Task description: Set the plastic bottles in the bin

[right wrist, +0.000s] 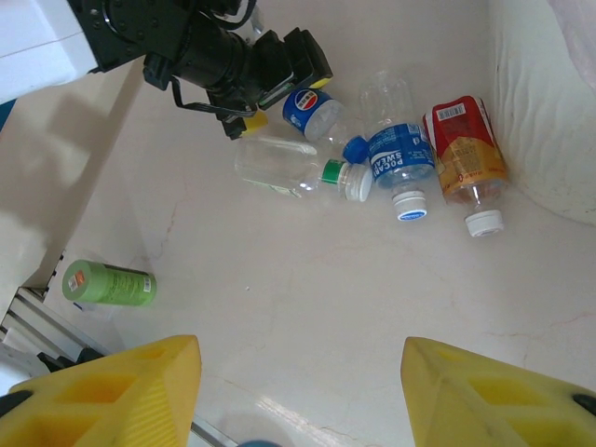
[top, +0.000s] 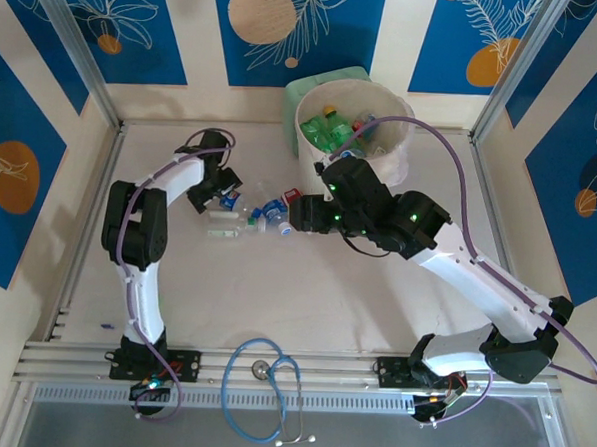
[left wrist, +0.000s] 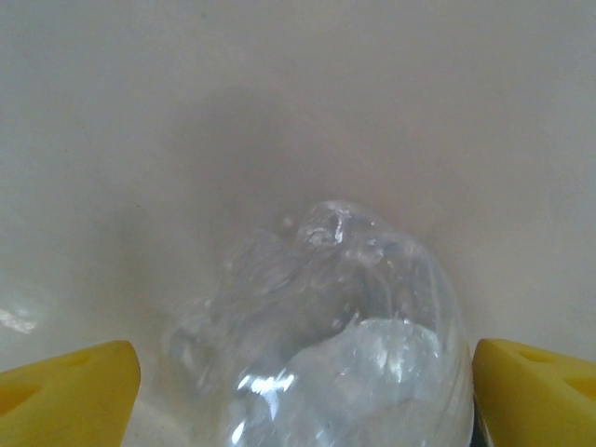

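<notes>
Several plastic bottles lie in a loose cluster on the table (top: 275,282). A clear bottle (left wrist: 326,307) (top: 221,222) lies between the yellow fingers (left wrist: 70,391) of my left gripper (left wrist: 307,372) (top: 212,201), which stands open around it. In the right wrist view this clear one (right wrist: 289,172) is a Pepsi bottle, beside one with a green band and white cap, a blue-labelled bottle (right wrist: 399,158) and a red-orange labelled bottle (right wrist: 466,154). A green bottle (right wrist: 107,284) lies apart. My right gripper (right wrist: 303,358) (top: 297,221) hovers open and empty. The bin (top: 397,154) holds green bottles.
A pale green box (top: 311,84) stands behind the bin. A blue-tubed stethoscope (top: 260,387) lies near the front edge between the arm bases. The bin's wall (right wrist: 549,112) rises just right of the bottle cluster. Metal frame rails border the table.
</notes>
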